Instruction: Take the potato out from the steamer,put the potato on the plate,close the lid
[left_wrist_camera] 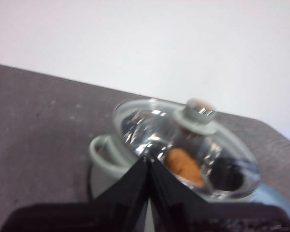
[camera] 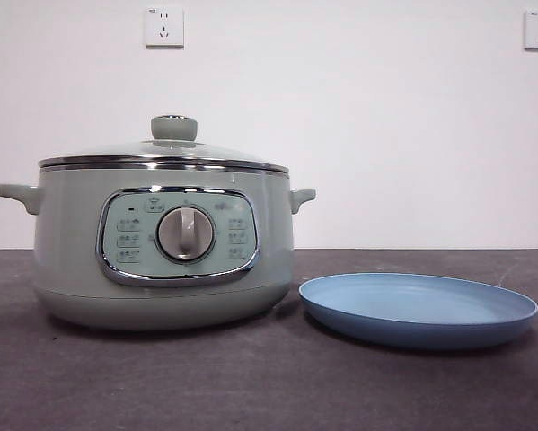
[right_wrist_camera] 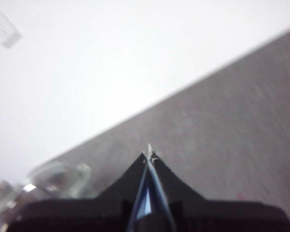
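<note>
The plate (camera: 418, 310) is seen nearest, bare on the table (camera: 251, 386) beside the steamer (camera: 161, 247). The potato (left_wrist_camera: 183, 166) is seen inside under the lid (camera: 165, 148). Both pincers, left (left_wrist_camera: 148, 158) and right (right_wrist_camera: 148, 155), are pressed together, empty.

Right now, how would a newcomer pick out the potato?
Start at the big sage-green steamer beside the blue plate. Look down through its domed glass lid, which sits on the pot. The potato is the orange-brown lump inside, the only warm-coloured thing there.
</note>
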`<state>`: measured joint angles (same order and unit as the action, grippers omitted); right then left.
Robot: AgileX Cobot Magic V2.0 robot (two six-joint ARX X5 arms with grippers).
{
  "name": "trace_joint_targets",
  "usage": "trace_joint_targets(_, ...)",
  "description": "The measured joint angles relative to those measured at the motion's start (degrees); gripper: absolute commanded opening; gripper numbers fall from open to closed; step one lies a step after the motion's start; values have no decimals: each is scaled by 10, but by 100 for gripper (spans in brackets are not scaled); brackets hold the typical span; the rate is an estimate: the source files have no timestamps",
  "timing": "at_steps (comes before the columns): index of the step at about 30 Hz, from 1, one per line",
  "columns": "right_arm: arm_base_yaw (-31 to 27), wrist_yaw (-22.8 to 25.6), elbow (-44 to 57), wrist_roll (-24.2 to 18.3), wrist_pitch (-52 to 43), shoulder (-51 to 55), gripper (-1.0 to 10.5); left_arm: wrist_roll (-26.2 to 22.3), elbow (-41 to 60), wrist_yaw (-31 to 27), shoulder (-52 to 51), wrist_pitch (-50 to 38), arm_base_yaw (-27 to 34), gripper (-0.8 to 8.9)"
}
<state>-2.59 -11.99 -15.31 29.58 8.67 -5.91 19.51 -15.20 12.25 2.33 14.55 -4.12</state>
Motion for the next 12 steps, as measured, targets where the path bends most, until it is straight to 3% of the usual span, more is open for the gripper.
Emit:
trace_joint_targets(4, 0, -6, -107, -20, 13, -75, -9, -4, -96, 0, 53, 29, 0, -6)
trace_joint_targets(12, 0, -100, -318, -90, 38, -244, -9, -38, -276, 43, 211, 40, 0, -6)
